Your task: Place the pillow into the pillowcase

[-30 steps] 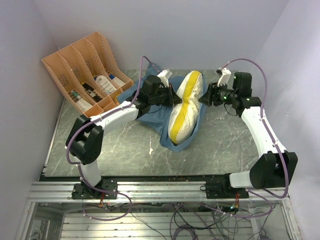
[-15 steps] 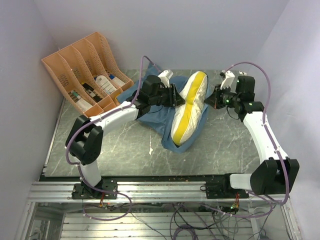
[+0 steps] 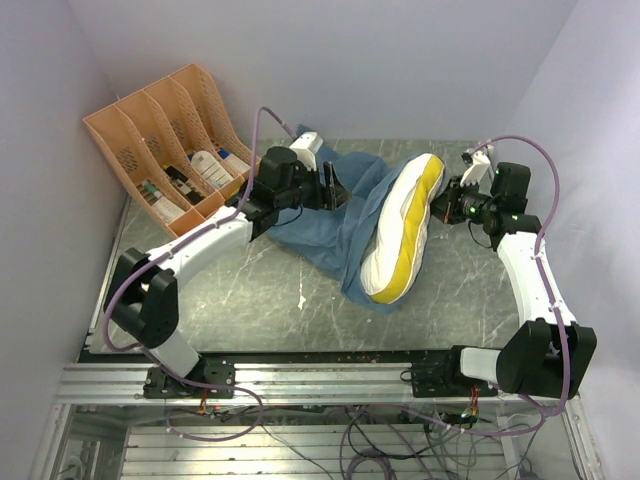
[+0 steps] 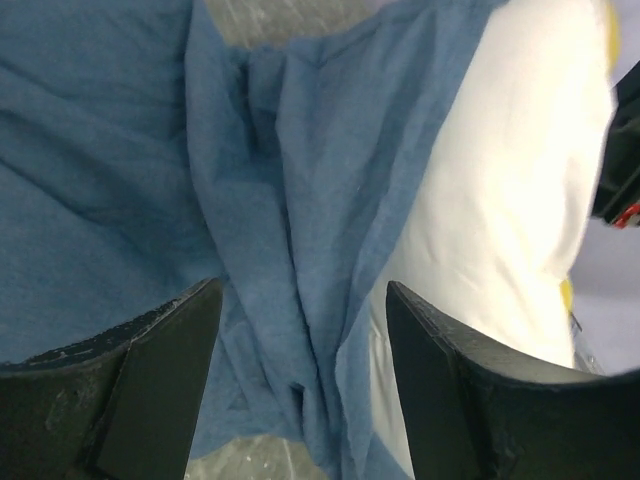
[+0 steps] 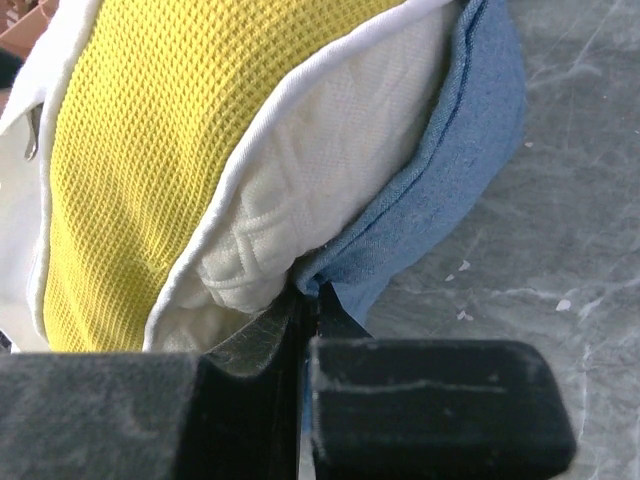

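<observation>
I have the left arm (image 3: 200, 240) stretched out to the left of the pillow (image 3: 405, 225) with its wrist about level. The left gripper (image 3: 335, 190) (image 4: 300, 295) points at the pillow, jaws spread wide and gripping nothing. The right arm (image 3: 535, 275) bends in from the pillow's right. The right gripper (image 3: 440, 205) (image 5: 305, 300) is pinched tight on the pillowcase (image 5: 430, 190) hem under the pillow's corner.

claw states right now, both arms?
Left claw: open, holding nothing.
Right claw: closed on the pillowcase edge.
</observation>
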Available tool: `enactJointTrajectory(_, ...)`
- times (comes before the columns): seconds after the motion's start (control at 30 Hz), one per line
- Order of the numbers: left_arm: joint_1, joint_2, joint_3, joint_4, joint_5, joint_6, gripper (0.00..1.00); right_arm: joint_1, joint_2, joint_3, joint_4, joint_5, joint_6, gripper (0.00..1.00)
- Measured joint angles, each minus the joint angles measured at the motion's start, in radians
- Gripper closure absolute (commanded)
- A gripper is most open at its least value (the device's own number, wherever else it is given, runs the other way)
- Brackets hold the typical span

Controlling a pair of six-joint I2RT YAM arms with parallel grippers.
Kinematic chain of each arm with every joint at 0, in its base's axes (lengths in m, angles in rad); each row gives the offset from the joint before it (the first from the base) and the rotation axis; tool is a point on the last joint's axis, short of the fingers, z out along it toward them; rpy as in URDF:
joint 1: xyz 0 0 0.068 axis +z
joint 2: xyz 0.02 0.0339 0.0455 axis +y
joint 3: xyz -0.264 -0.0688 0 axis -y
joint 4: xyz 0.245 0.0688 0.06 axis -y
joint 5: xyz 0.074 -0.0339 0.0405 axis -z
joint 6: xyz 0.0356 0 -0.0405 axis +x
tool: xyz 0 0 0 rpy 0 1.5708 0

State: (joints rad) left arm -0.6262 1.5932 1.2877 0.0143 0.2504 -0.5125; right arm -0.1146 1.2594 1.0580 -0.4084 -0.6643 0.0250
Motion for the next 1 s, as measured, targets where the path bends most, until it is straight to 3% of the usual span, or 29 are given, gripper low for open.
enactJointTrajectory(0.23,-0.040,0.072,-0.050,0.018,0.067,-0.005,0.24,0.000,0.000,0.000,0.016,-0.027,0.003,1.00)
enactJointTrajectory(0.47,-0.119,0.171,0.049,-0.043,0.046,0.034,0.38,0.000,0.000,0.000,0.022,-0.046,0.015,1.00)
enactJointTrajectory(0.57,-0.122,0.210,0.091,-0.068,0.040,0.045,0.50,0.000,0.000,0.000,0.022,-0.048,0.016,1.00)
enactJointTrajectory(0.73,-0.122,0.247,0.125,-0.086,0.047,0.052,0.49,0.000,0.000,0.000,0.022,-0.054,0.016,1.00)
enactJointTrajectory(0.77,-0.123,0.254,0.136,-0.090,0.051,0.053,0.52,0.000,0.000,0.000,0.023,-0.056,0.017,1.00)
enactJointTrajectory(0.83,-0.128,0.272,0.167,-0.108,0.059,0.056,0.89,0.000,0.000,0.000,0.023,-0.061,0.019,1.00)
enactJointTrajectory(1.0,-0.134,0.298,0.259,-0.167,0.082,0.076,0.93,0.000,0.003,0.009,0.037,-0.087,0.028,1.00)
